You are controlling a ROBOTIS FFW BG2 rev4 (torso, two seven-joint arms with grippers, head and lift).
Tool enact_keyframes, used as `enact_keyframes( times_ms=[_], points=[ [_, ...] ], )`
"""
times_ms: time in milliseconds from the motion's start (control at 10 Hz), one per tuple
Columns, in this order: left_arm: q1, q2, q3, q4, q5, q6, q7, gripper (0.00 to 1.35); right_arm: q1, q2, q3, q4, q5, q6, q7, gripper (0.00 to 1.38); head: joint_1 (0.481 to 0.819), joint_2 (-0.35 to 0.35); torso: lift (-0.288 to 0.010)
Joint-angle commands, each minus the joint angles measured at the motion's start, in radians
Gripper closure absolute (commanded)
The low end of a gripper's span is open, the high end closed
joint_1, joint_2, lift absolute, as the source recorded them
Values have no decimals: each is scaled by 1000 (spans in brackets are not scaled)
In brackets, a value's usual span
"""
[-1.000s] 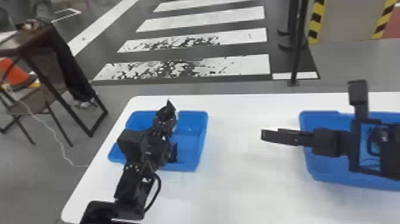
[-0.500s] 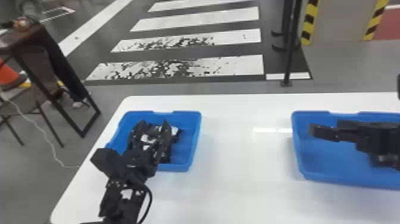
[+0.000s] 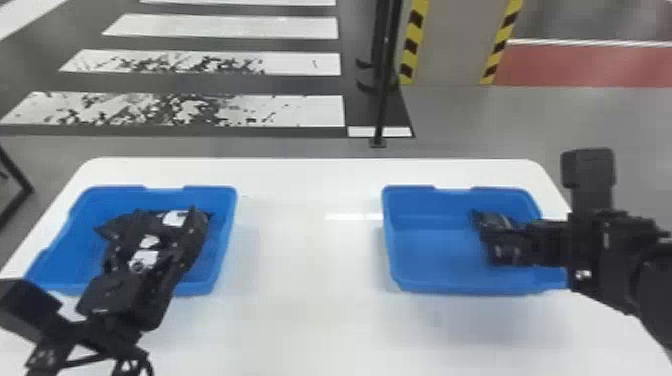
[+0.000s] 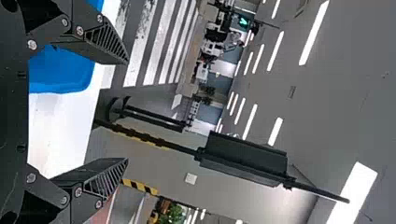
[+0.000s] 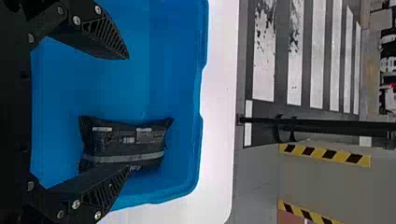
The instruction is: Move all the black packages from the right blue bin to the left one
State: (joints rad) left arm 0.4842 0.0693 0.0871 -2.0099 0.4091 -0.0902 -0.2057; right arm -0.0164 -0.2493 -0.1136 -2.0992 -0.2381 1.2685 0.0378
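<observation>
Over the right bin, picking seems due: the right gripper, spread like the left gripper, should straddle the black package.

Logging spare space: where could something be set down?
Bare: the table between the left bin and right bin, and the right bin's left part, beside its left wall. Crowded: the left bin, with packages and the left arm over it; the right bin's right side, with a package and the right arm.
</observation>
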Motion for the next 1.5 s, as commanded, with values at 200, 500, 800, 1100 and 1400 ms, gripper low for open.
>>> enact_keyframes(
  times_ms=[200,500,800,1100,1400],
  points=[
    [14,1,-11,-1,18,-11,-8,331,-146,-1,2,274,41,-39,-1,213,695,-97,-140],
    [26,0,-5,-1,18,-13,-9,332,-219,-10,50,404,25,-39,-1,213,695,-108,-140],
    [26,0,-1,-1,18,-13,-9,332,-232,-10,62,434,19,-39,-1,214,695,-95,-140],
    [26,0,-1,-1,20,-15,-11,332,-234,-10,62,451,33,-24,-16,214,695,-95,-140],
    [29,0,1,-1,20,-15,-11,332,-249,-10,62,495,31,-24,-18,242,695,-103,-140]
  ],
)
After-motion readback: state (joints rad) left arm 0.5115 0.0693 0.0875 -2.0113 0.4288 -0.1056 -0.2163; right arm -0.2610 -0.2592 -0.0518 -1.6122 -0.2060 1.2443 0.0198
